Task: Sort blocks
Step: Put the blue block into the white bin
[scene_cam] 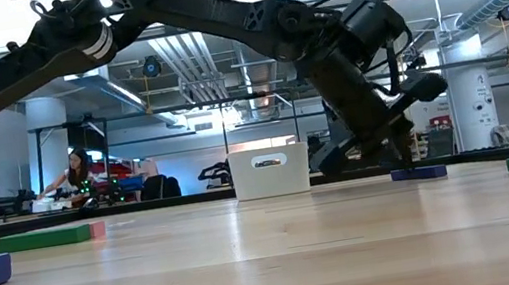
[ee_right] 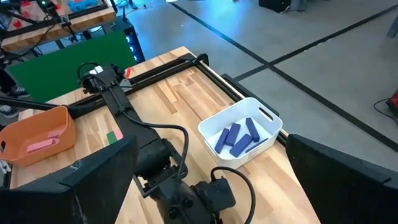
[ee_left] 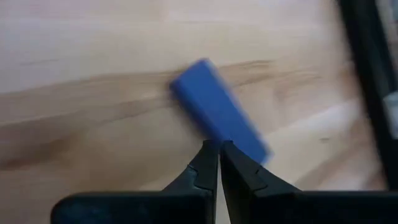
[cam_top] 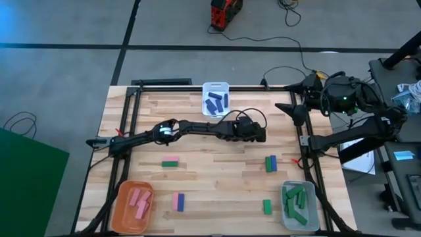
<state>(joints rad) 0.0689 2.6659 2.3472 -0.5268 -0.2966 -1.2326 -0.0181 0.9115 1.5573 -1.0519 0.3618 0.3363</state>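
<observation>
A: L gripper?
B: Over mid table, just below the white bin in the high view. Fingers pressed together, nothing between them; tips at the edge of a blue block lying flat on the wood.

A: R gripper?
B: Parked by the table's right edge, level w/ the white bin. Fingers spread wide, empty.

A: Blocks?
B: Blue ones in the white bin. Pink ones in the orange bin, far corner from the white bin, L side. Green ones in the grey bin, R side. Loose on wood: pink-and-green pair, pink-and-blue pair, blue-and-green pair, another green just beside the grey bin.
</observation>
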